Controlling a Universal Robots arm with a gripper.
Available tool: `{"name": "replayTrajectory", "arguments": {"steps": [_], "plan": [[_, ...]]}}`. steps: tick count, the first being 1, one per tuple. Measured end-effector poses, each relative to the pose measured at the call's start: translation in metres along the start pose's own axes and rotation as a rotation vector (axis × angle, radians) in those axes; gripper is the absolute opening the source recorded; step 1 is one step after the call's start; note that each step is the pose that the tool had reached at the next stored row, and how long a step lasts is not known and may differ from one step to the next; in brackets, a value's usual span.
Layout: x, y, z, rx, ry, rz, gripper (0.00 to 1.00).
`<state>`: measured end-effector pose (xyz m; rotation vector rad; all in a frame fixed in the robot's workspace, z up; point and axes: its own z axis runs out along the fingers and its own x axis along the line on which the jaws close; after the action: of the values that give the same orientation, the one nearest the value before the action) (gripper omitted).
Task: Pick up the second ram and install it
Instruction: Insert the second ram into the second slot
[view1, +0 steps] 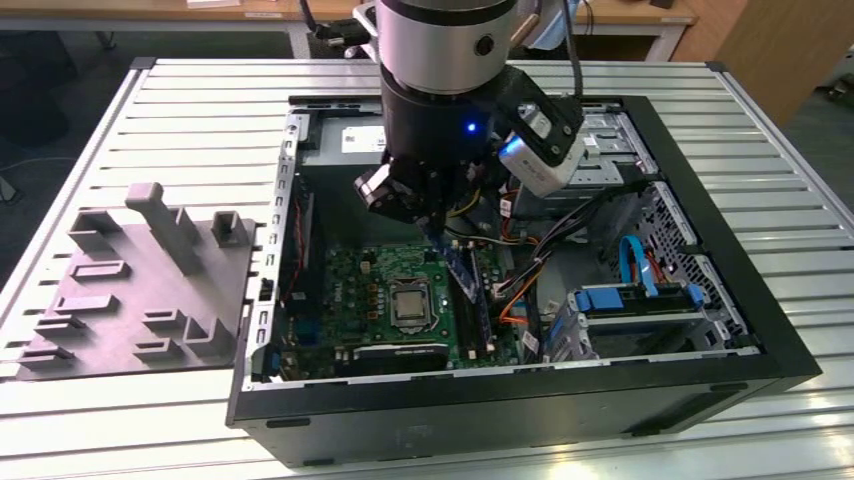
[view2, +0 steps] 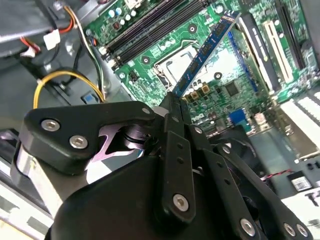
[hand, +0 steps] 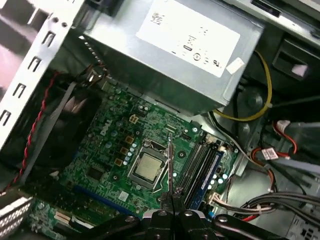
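My gripper (view2: 176, 102) is shut on the second ram (view2: 205, 50), a long blue-green stick with small black chips. In the first wrist view the ram (hand: 170, 165) shows edge-on, rising from the closed fingertips (hand: 165, 200). In the exterior view the gripper (view1: 447, 235) hangs inside the open computer case, and the ram (view1: 463, 268) points down over the green motherboard (view1: 367, 290). It is held in the air near the silver processor socket (hand: 147, 167), beside the black memory slots (hand: 192, 167). Another blue stick (hand: 213, 172) stands seated in the outer slot.
The grey power-supply box (hand: 175, 50) sits close behind the board. Yellow, orange and black cables (view1: 514, 260) run beside the slots. Black case walls (view1: 534, 395) ring the board, with drive bays (view1: 641, 300) on the exterior view's right. A grey holder tray (view1: 134, 290) lies outside on the exterior view's left.
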<state>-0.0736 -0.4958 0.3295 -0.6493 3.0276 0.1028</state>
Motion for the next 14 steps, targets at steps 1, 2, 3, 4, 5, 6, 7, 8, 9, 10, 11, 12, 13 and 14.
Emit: {"name": "replayTrajectory", "arguments": {"steps": [1, 2, 3, 4, 5, 6, 7, 8, 9, 10, 11, 12, 13, 14], "plan": [[0.0000, 0.0000, 0.0002, 0.0010, -0.0010, 0.018, 0.12], [0.0000, 0.0000, 0.0004, 0.0021, -0.0020, 0.036, 0.12], [0.0001, 0.0000, 0.0006, 0.0031, -0.0031, 0.055, 0.12], [0.0001, 0.0000, 0.0008, 0.0041, -0.0041, 0.073, 0.12], [0.0001, -0.0001, 0.0010, 0.0052, -0.0051, 0.091, 0.12], [0.0001, -0.0001, 0.0013, 0.0061, -0.0061, 0.109, 0.12], [0.0001, -0.0001, 0.0015, 0.0072, -0.0071, 0.127, 0.12], [0.0001, -0.0001, 0.0017, 0.0082, -0.0081, 0.144, 0.12], [0.0001, -0.0001, 0.0018, 0.0092, -0.0091, 0.163, 0.12], [0.0001, -0.0001, 0.0021, 0.0102, -0.0101, 0.180, 0.12], [0.0002, -0.0001, 0.0023, 0.0113, -0.0112, 0.200, 0.12], [0.0002, -0.0001, 0.0025, 0.0123, -0.0122, 0.218, 0.12], [0.0002, -0.0001, 0.0027, 0.0133, -0.0132, 0.236, 0.12], [0.0002, -0.0002, 0.0029, 0.0144, -0.0142, 0.254, 0.12]]}}
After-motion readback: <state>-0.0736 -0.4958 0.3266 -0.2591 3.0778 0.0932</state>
